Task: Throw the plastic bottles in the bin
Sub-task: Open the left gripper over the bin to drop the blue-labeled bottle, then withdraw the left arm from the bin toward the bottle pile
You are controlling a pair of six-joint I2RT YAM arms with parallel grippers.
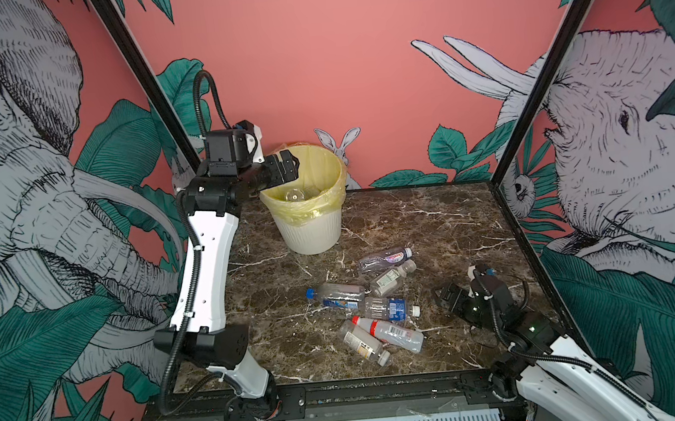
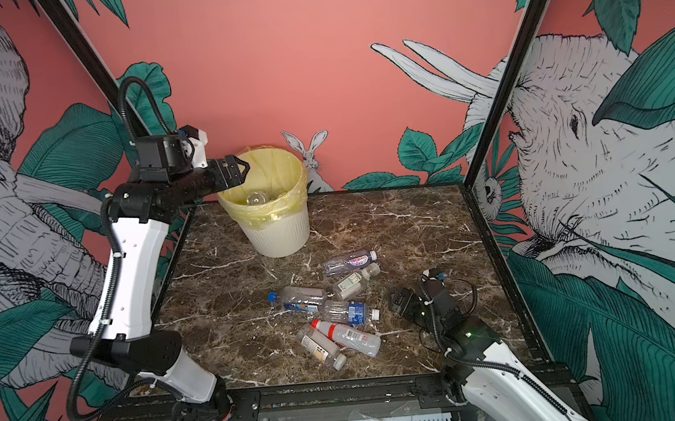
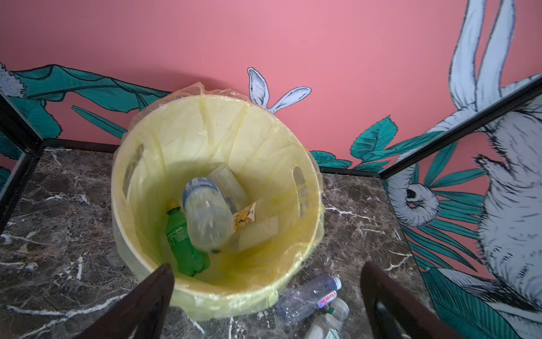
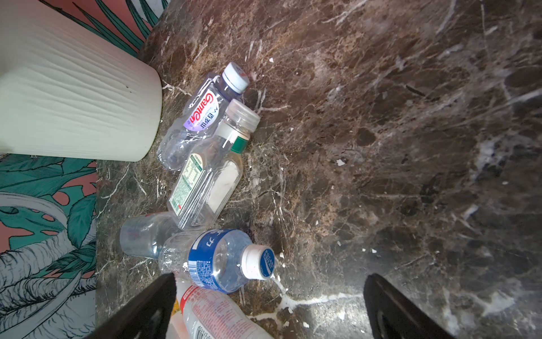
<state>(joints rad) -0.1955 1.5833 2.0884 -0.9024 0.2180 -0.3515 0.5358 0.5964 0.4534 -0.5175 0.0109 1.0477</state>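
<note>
The left gripper [image 1: 287, 166] hangs over the rim of the bin [image 1: 308, 233], which stands by the far edge of the table [image 1: 432, 220], toward its far left corner. Its jaws are spread wide with nothing between them, and a blurred clear bottle [image 3: 205, 217] shows inside below, so the drop looks done. To finish well, lift straight up, clear of the rim and the yellow liner [image 1: 306, 210], before swinging toward the pile, so no finger snags the bag or tips the bin. The right gripper [image 1: 452, 298], jaws likewise spread and empty, hovers low near the right edge, just beside the pile. Count: one bin; six bottles [image 1: 390, 309] lying mid-table toward the near edge; in the bin one green bottle [image 3: 183, 237], the clear one, and further clear shapes too hidden to number.
</note>
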